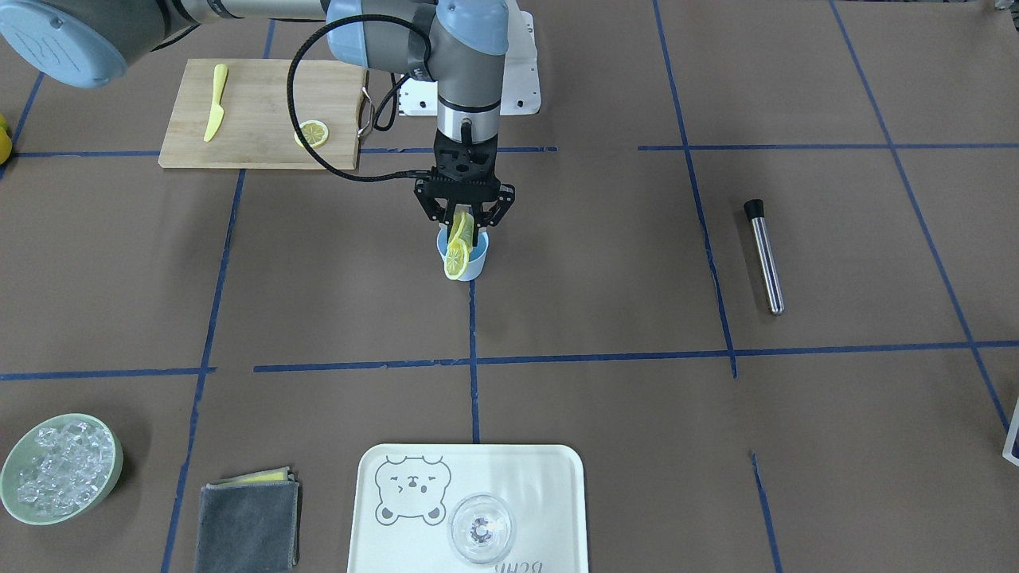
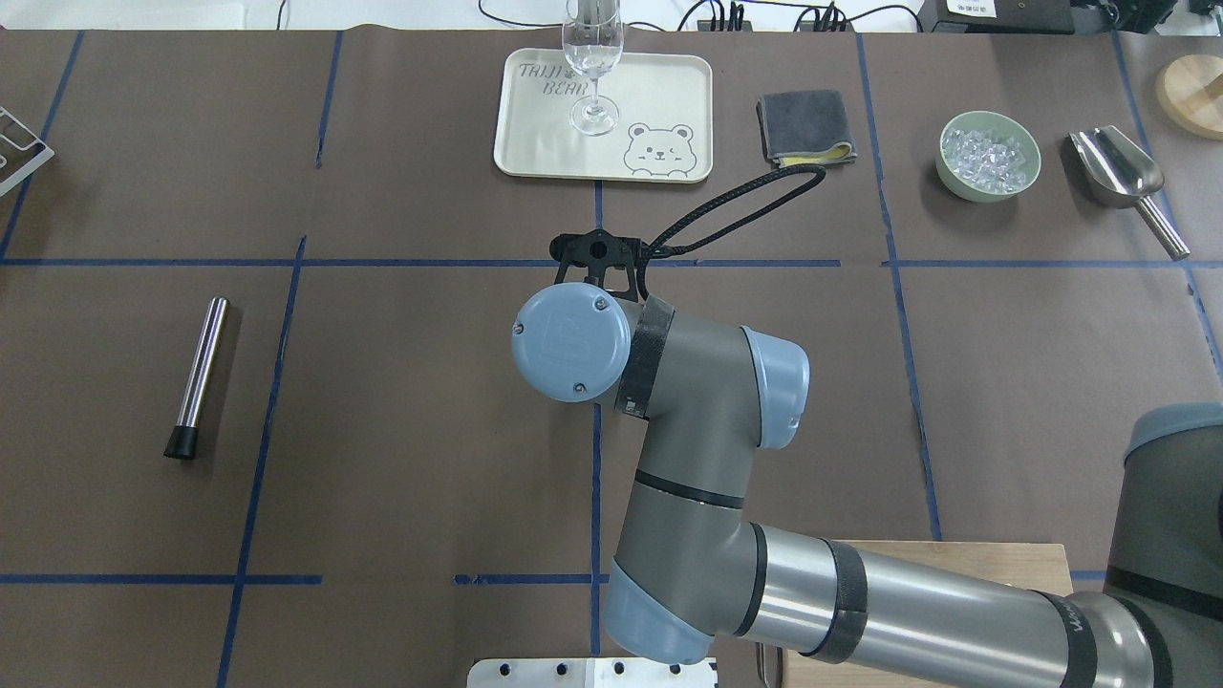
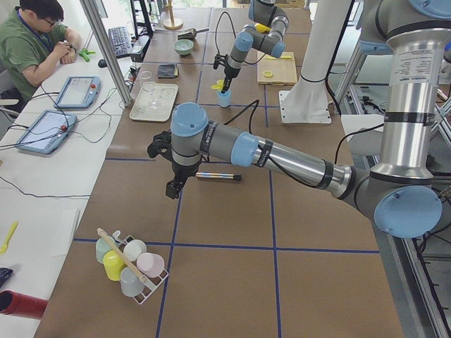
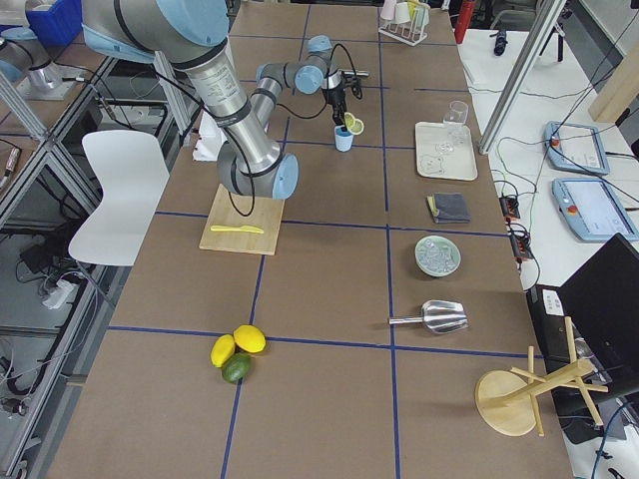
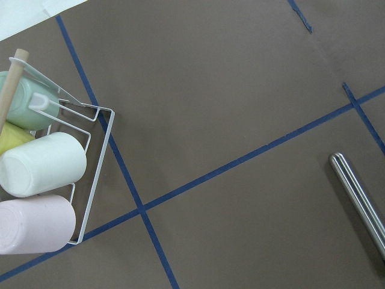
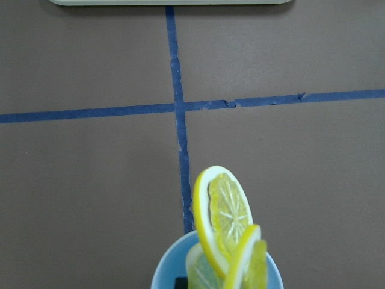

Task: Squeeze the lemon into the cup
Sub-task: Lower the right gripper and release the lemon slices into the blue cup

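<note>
The light-blue cup (image 1: 473, 259) stands on the brown table near its centre. My right gripper (image 1: 462, 228) hangs straight down over the cup and is shut on a lemon slice (image 1: 459, 230). A second lemon slice (image 1: 455, 262) leans out over the cup's near rim. In the right wrist view the cup (image 6: 163, 276) is at the bottom edge with lemon slices (image 6: 224, 215) sticking up out of it. My left gripper (image 3: 173, 187) shows only in the exterior left view, high over the table near a metal rod, and I cannot tell its state.
A cutting board (image 1: 263, 95) holds a yellow knife (image 1: 215, 102) and a lemon slice (image 1: 311, 133). A metal rod (image 1: 765, 256), a tray (image 1: 549, 485) with a clear glass (image 1: 480, 528), a green bowl of ice (image 1: 11, 477) and a folded cloth (image 1: 248, 521) lie around. A cup rack (image 5: 90, 174) is under the left wrist.
</note>
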`<state>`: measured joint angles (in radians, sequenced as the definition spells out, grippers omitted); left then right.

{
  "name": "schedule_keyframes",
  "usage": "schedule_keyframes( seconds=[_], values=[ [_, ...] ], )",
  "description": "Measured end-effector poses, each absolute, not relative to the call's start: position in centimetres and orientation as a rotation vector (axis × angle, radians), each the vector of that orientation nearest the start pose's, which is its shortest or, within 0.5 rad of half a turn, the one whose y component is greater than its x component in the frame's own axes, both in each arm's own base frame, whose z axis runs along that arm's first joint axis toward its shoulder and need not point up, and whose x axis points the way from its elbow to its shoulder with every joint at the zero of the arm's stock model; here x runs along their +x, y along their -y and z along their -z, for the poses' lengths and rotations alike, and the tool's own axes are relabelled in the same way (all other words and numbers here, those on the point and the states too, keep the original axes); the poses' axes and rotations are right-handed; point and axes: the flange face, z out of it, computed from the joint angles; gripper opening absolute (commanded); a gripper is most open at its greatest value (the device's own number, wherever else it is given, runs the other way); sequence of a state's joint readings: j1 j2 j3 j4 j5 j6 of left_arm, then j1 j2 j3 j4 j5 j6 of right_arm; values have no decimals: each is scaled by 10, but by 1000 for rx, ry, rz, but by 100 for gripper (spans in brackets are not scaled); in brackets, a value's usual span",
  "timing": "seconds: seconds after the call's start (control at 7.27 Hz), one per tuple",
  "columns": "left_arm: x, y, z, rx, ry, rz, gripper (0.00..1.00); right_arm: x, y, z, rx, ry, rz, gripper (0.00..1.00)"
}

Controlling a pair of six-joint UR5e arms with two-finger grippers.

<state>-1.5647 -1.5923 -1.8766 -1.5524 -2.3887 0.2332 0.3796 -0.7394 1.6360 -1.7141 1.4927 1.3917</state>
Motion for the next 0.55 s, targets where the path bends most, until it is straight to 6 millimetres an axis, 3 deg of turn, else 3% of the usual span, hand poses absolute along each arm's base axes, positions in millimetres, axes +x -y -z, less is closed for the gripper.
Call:
schedule_keyframes(
  seconds=[0.14,0.28,0.55],
  values=[
    [-58,497,-496,382,-777,-350,100,-597,386,-144,278,711,-217,42],
    [-58,497,-497,382,-777,-350,100,-597,382,-142,276,716,-213,53],
    [-58,497,-497,382,-778,-350,100,-597,381,-143,277,714,-210,83]
  ],
)
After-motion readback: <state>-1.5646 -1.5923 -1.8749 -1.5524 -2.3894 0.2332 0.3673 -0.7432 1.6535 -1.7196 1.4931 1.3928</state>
